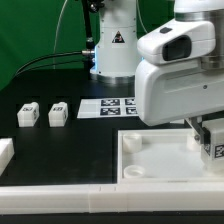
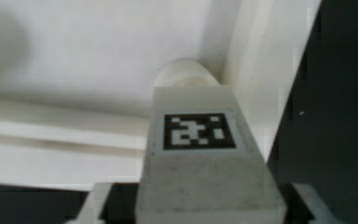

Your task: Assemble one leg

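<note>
**Insp. A:** Where the arm hangs over the work area, what's the gripper (image 1: 207,137) status?

**Insp. B:** Closed down on one leg (image 2: 197,140). In the wrist view the leg sits clamped between the two fingers (image 2: 108,205). Its tag faces the cam and its narrower end points away from the gripper.

**Insp. A:** Leg posn?

**Insp. B:** In the gripper, directly below the hand. It is over the large white panel (image 1: 150,160), at the panel's corner on the exterior view's right. The wrist view shows one of the panel's round bosses just beyond the leg tip, and the panel's raised rim to the right, w/ a dark strip of table beside it. Contact btw leg and panel: cannot tell.

**Insp. A:** Other parts?

**Insp. B:** Two loose legs (image 1: 58,114) lie side by side, close but apart, tags visible. They are well away from the gripper, toward the exterior view's left. The marker board (image 1: 110,105) lies flat on the black table (image 1: 60,150), btw those legs and the gripper and a bit farther back. Another white piece (image 1: 5,155) is cropped at the exterior view's left edge, type not identifiable. A white rail (image 1: 90,200) runs along the front, nearer the cam than the gripper. The robot base (image 1: 112,45) stands behind the marker board.
</note>
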### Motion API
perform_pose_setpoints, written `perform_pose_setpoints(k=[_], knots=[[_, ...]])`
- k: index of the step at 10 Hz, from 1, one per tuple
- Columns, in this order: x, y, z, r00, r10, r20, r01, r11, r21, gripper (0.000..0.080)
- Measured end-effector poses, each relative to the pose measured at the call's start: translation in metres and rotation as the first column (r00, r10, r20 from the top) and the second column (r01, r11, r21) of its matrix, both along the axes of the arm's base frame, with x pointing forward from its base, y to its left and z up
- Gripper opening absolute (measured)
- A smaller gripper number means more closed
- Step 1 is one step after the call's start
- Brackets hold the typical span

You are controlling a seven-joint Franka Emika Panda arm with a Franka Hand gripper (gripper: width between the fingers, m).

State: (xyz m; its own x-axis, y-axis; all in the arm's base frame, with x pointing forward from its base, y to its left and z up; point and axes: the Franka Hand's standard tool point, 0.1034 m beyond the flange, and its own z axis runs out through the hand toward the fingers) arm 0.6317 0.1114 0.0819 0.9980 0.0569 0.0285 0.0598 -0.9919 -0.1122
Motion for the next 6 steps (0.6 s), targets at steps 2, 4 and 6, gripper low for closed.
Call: perform_pose_setpoints(k=[2,4,6], knots=[[0.0004,-0.0030,0.0002,0.970,-0.242,-0.020,0.242,0.970,0.008,0.0291],[0.0002,-0.0043,0.0002,0.902,-0.430,-0.044,0.431,0.902,0.005,0.0291],[-0.0004,-0.0055,0.0002,0.782,-0.619,-0.075,0.621,0.784,-0.003,0.0291]])
